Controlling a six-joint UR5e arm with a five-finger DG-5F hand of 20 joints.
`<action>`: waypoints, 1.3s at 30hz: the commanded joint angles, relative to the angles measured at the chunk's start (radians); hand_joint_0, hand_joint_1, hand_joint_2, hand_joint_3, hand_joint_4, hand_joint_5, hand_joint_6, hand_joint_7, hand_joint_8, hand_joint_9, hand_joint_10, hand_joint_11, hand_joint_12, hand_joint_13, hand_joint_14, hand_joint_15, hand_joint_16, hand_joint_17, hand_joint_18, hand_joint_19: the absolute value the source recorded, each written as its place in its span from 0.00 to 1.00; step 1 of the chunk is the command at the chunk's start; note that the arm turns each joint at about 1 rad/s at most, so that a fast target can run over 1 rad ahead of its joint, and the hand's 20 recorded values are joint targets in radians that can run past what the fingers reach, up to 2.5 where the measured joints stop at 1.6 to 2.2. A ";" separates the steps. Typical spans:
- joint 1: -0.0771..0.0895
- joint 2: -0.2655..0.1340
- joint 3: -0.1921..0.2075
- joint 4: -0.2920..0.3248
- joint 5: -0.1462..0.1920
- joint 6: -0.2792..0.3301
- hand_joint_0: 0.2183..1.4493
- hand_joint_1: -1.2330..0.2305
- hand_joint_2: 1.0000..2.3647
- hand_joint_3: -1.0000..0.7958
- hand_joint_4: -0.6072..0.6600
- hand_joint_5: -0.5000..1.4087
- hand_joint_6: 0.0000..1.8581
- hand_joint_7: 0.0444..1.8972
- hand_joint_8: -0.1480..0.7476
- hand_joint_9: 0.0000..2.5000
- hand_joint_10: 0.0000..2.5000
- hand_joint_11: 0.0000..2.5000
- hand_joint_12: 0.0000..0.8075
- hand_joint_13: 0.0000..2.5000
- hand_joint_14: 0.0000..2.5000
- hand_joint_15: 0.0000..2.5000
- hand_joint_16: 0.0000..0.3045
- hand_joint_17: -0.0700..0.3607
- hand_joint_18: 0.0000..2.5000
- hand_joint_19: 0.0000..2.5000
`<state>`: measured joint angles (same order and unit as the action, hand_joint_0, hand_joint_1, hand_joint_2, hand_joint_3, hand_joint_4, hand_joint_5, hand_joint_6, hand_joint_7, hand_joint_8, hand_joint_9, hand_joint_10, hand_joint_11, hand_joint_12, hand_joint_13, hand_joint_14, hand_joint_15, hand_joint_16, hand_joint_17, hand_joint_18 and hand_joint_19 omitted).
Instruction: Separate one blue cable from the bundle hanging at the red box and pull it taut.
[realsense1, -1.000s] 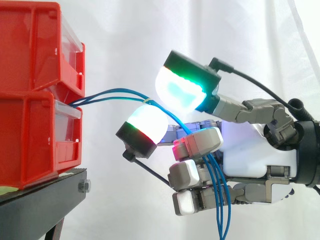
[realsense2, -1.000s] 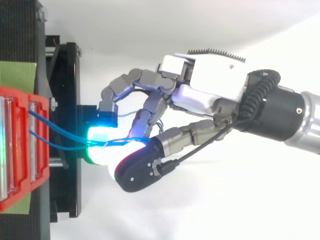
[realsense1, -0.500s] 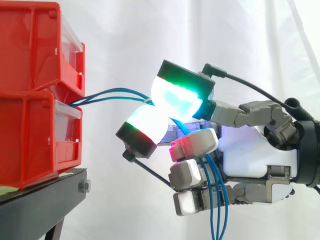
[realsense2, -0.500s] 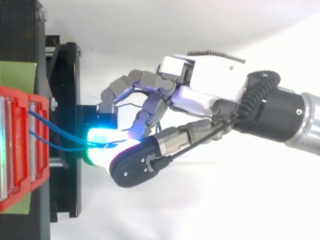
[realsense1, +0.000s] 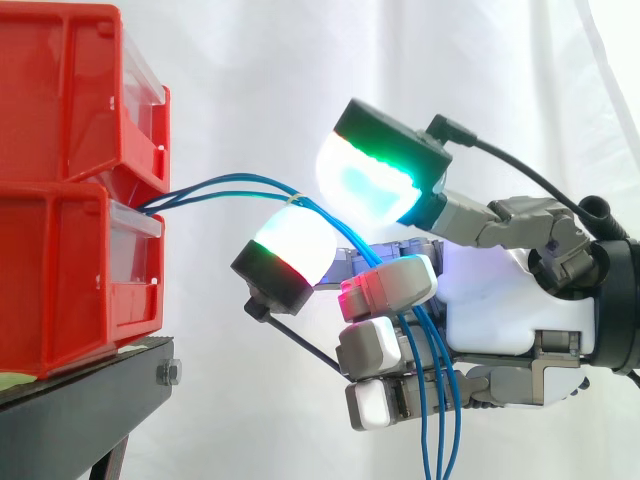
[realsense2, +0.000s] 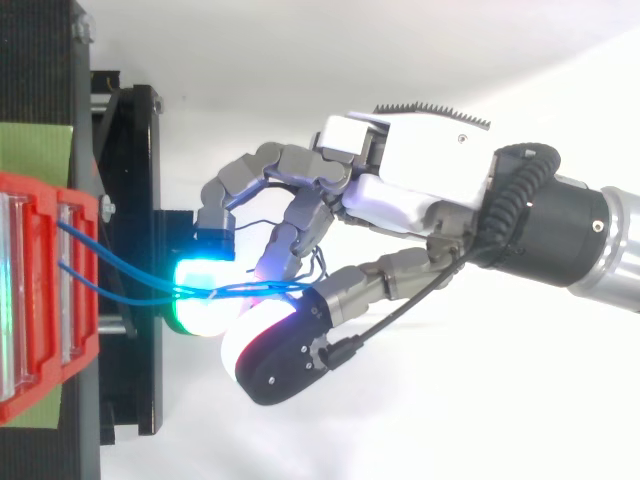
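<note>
1. Side view: hand (realsense1: 500, 300) beside stacked red boxes (realsense1: 60, 270), two large glowing pads (realsense1: 375, 175) parted.
2. Blue cables (realsense1: 292, 202) arching out from boxes, resting across lower pad.
3. Hooked behind curled smaller fingers (realsense1: 390, 285), then hanging down past palm.

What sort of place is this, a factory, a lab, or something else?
Most likely a robotics lab test rig: a robot hand works at blue cables coming from stacked red bins on a black stand, all set before a plain white curtain.
</note>
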<state>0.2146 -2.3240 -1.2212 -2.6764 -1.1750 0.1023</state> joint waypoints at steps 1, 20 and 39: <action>0.000 0.000 0.000 0.001 0.000 -0.001 0.21 0.33 0.00 0.28 0.59 0.17 0.52 0.43 0.61 0.51 0.06 0.51 0.51 0.48 0.01 0.31 0.17 0.43 0.40 0.27; 0.002 0.000 0.000 -0.007 0.000 -0.001 0.39 0.33 0.00 0.28 0.56 0.16 0.52 0.43 0.56 0.50 0.05 0.53 0.47 0.47 0.01 0.32 0.15 0.40 0.37 0.28; 0.012 0.000 0.000 0.000 0.020 -0.003 0.37 0.30 0.01 0.42 0.52 0.16 0.51 0.51 0.54 0.52 0.06 0.55 0.47 0.48 0.01 0.33 0.16 0.41 0.37 0.29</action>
<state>0.2265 -2.3240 -1.2210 -2.6768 -1.1596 0.0998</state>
